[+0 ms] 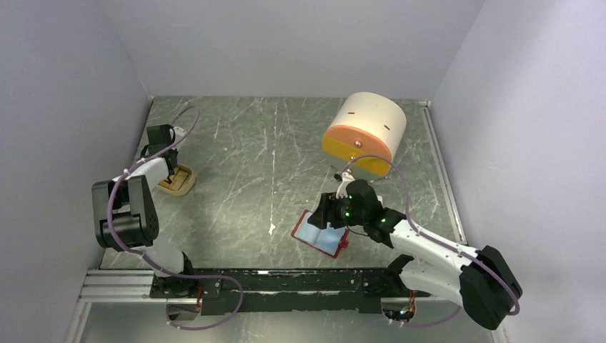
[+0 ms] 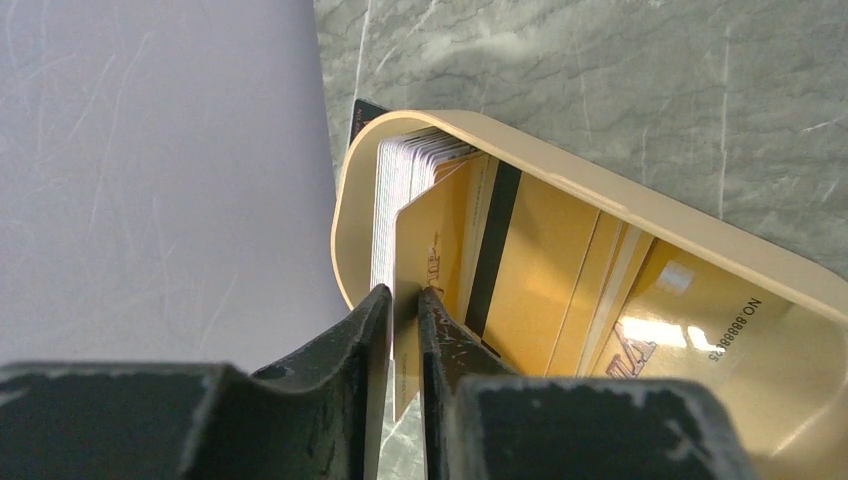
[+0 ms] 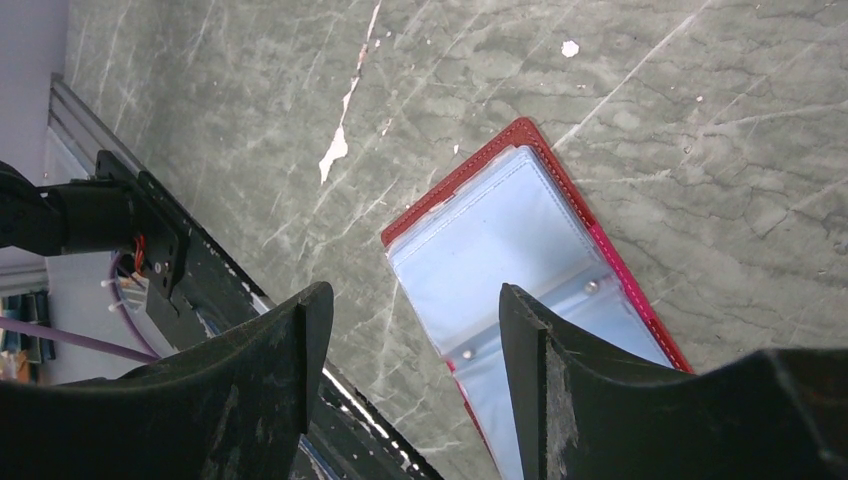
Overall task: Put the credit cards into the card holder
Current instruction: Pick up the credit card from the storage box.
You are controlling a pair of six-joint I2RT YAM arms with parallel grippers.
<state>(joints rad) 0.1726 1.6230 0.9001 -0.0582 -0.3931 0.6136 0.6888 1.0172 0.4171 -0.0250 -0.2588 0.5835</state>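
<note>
The beige oval tray [image 2: 620, 200] holds the credit cards: several white-edged ones [image 2: 405, 165] stand on edge at its left end, and gold ones [image 2: 560, 270] lean across the inside. My left gripper [image 2: 402, 297] is shut on one upright gold credit card [image 2: 435, 240] at the tray's edge. In the top view this gripper [image 1: 170, 171] is over the tray [image 1: 182, 187] at the far left. The card holder [image 3: 500, 230] lies open and flat, red-edged with pale blue pockets. My right gripper [image 3: 410, 300] hovers open just above the card holder [image 1: 319, 236], holding nothing.
A big cream-and-orange cylinder [image 1: 364, 132] lies on its side behind the right arm. Grey walls close in the left, back and right of the marbled table [image 1: 271, 157]. A black rail [image 1: 286, 282] runs along the near edge.
</note>
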